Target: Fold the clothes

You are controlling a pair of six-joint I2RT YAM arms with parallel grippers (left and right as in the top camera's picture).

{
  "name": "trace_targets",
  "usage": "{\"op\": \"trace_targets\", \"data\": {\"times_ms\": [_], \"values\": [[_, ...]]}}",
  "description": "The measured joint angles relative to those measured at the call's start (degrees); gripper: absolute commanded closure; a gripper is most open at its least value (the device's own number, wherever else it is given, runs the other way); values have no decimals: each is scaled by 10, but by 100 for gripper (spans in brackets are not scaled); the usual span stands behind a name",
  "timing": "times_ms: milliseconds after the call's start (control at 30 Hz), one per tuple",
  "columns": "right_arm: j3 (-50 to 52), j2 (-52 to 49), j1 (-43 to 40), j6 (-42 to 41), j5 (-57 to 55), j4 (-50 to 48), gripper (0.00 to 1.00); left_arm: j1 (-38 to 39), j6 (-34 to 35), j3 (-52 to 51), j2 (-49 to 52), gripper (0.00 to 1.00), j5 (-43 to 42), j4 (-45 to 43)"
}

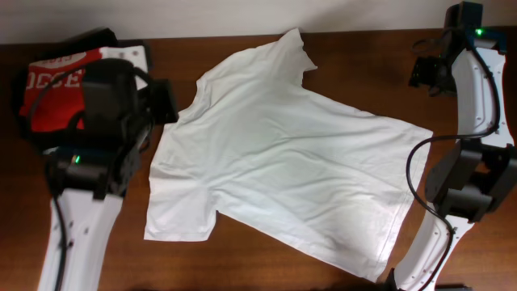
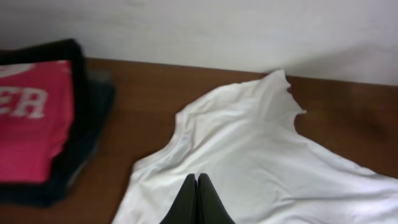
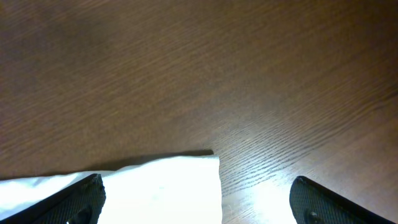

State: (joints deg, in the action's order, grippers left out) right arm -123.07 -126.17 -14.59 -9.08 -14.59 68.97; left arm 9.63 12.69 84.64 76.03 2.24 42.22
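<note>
A white T-shirt [image 1: 283, 153] lies spread flat on the brown table, collar end toward the left. My left gripper [image 2: 198, 178] is shut with nothing seen between its fingers, and hovers near the shirt's collar end; in the overhead view it is at the shirt's left edge [image 1: 166, 101]. My right gripper [image 3: 196, 183] is open. A corner of the shirt [image 3: 161, 186] lies between its fingers, nearer the left finger. In the overhead view the right gripper [image 1: 440, 87] is beside the shirt's right edge.
A stack of folded clothes, with a red shirt with white letters on top [image 1: 56, 77] over dark garments, sits at the back left and also shows in the left wrist view [image 2: 31, 118]. A pale wall [image 2: 249, 31] runs behind the table. A cable [image 1: 414, 174] loops by the right arm.
</note>
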Motion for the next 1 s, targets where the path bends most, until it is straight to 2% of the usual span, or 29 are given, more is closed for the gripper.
{"op": "trace_targets", "data": {"times_ms": [100,133,233,300,433,700,900,1000], "values": [[0,0,0,0,3,1,2,0,-18,77,142,100,-45,30],[0,0,0,0,3,0,2,0,-30,146,209,100,-60,51],[0,0,0,0,5,0,2,0,-63,362,406,100,-112,33],[0,0,0,0,5,0,2,1,-76,408,492,100,-126,-25],[0,0,0,0,5,0,2,1,-87,410,650,100,-135,-115],[0,0,0,0,5,0,2,2,-101,412,741,99,-125,-154],[0,0,0,0,5,0,2,1,-90,426,741,98,40,-107],[0,0,0,0,5,0,2,-40,-54,436,740,98,64,-56]]}}
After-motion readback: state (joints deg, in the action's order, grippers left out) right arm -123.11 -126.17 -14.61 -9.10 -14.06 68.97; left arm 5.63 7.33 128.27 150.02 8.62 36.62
